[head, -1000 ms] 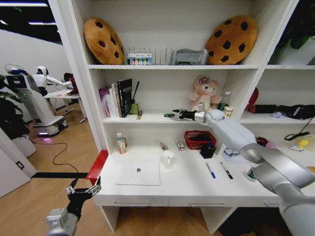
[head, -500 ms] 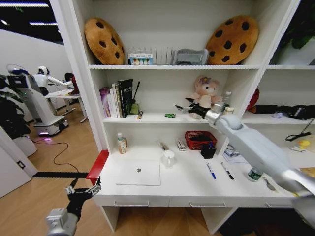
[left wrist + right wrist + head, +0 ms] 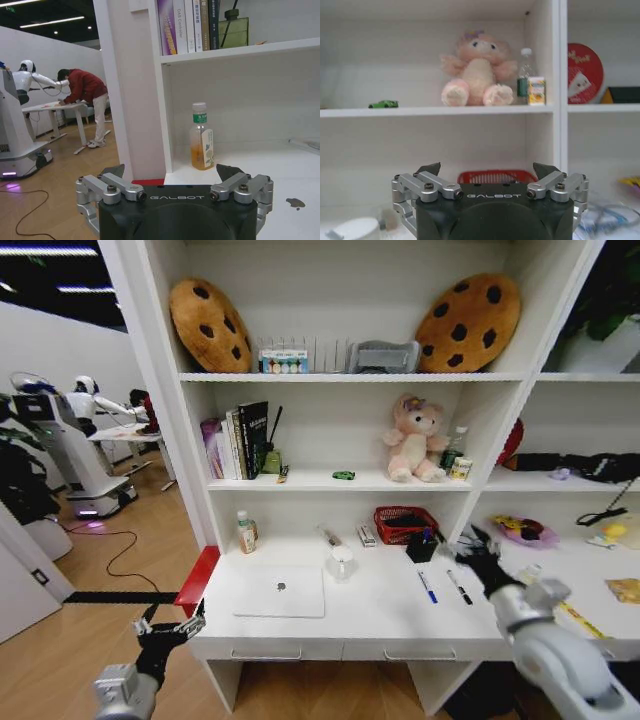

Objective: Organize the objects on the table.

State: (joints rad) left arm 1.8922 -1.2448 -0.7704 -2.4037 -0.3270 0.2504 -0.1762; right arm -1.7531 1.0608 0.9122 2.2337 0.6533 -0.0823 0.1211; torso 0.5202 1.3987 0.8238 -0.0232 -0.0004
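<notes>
Right gripper [image 3: 478,548] has withdrawn empty, leaving green object [image 3: 344,475] shelved.

Laptop [image 3: 281,591] front-left on table [image 3: 380,625], pens [image 3: 443,586] right, green object [image 3: 343,475] on shelf above.

Pink plush toy [image 3: 413,439] on shelf; red basket [image 3: 405,523], perhaps mesh.

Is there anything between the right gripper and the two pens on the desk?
Nothing visible. The right gripper, open, hangs just right of the black pen and blue pen, which lie on bare table. The black pen holder stands behind them, not between.
</notes>
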